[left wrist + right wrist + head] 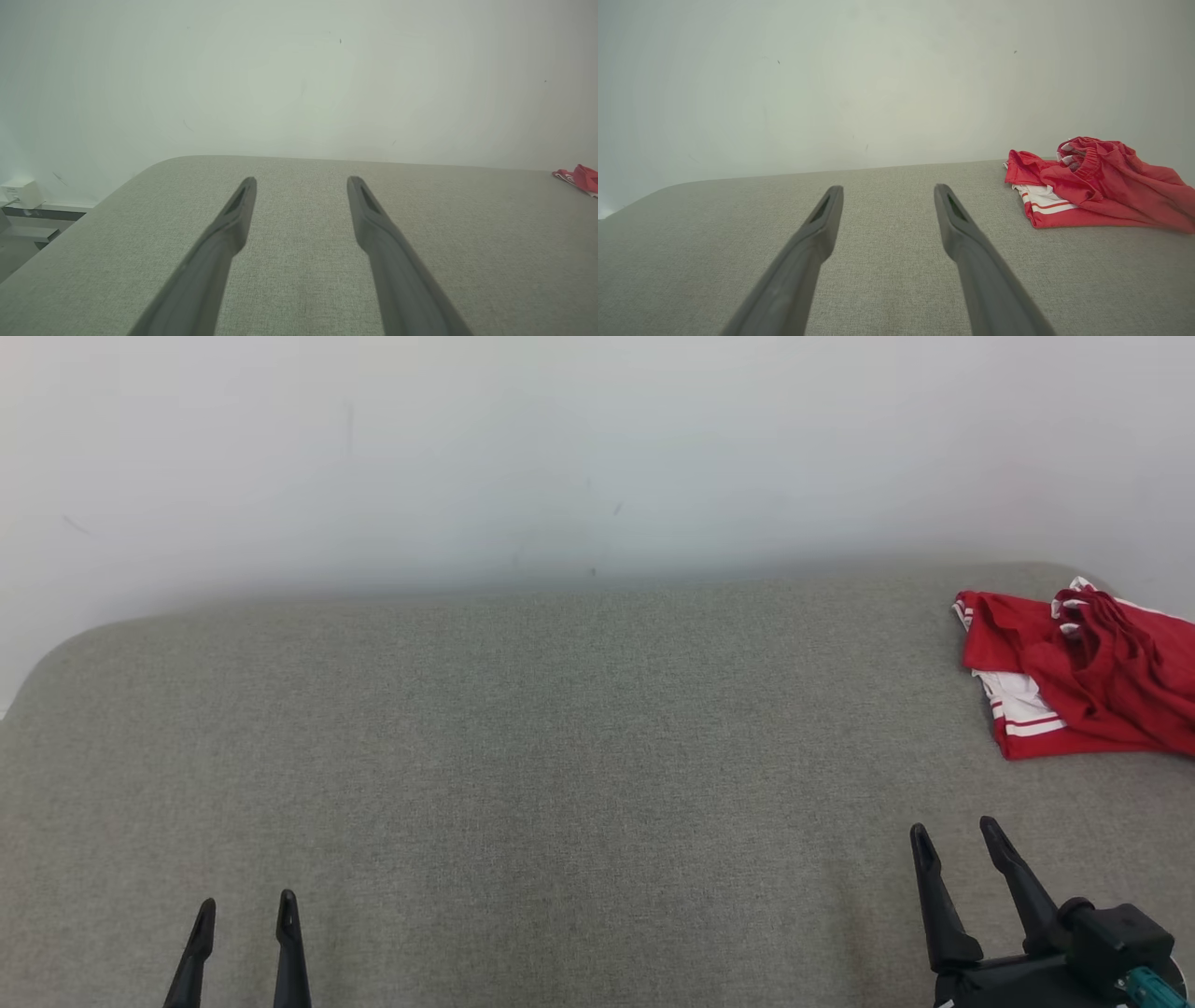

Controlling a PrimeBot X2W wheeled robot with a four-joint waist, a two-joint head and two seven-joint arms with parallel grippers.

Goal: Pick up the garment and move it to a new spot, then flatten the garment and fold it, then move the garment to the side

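Note:
A red garment (1092,677) with white stripes lies crumpled at the far right of the grey fabric surface (560,747), partly cut off by the head view's edge. It also lies right of my right fingers in the right wrist view, garment (1097,186), and as a small red patch, garment (579,178), at the left wrist view's right edge. My right gripper (957,835) stands open at the lower right, well short of the garment, nothing between its fingers. My left gripper (247,907) stands open at the lower left, far from it, also holding nothing.
A pale wall (560,457) rises directly behind the surface. The surface's rounded left corner (154,168) drops off to a floor area with a white box (21,192) on a low ledge.

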